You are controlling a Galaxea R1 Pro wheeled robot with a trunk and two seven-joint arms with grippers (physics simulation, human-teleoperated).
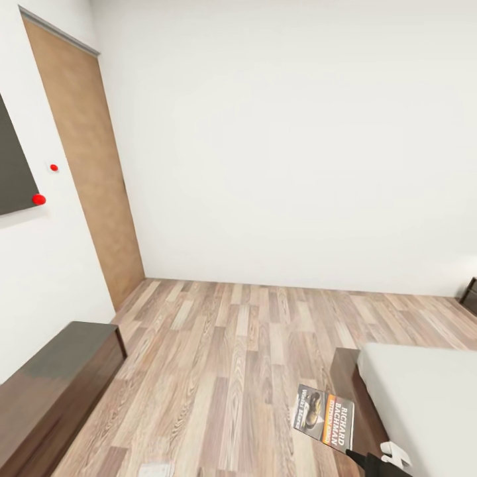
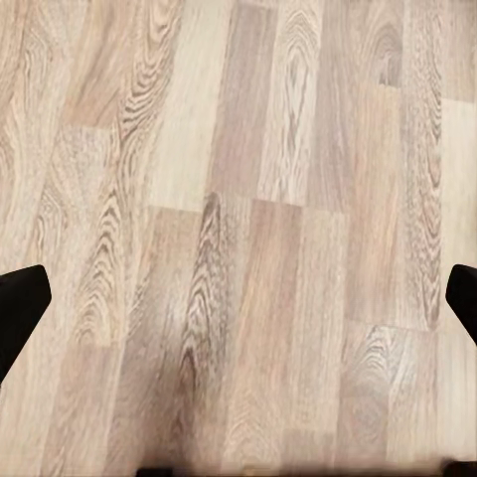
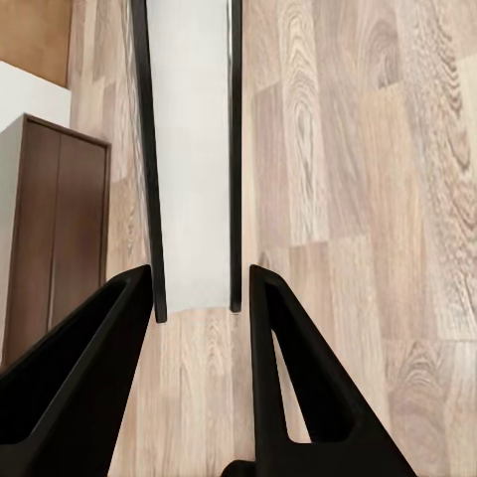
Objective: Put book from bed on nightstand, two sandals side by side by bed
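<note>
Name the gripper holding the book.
The right gripper: its fingers pinch the book edge-on, while the left gripper hangs open over the floor.

Wood-plank floor (image 1: pixel 238 344), light brown, runs to the white walls. Bed (image 1: pixel 424 404) stands on it, pale mattress over a dark frame. Left of the bed, well apart across bare planks, a long low dark cabinet (image 1: pixel 53 391) sits against the wall. Beyond the bed, a small dark nightstand (image 1: pixel 470 295) stands by the far wall.
</note>
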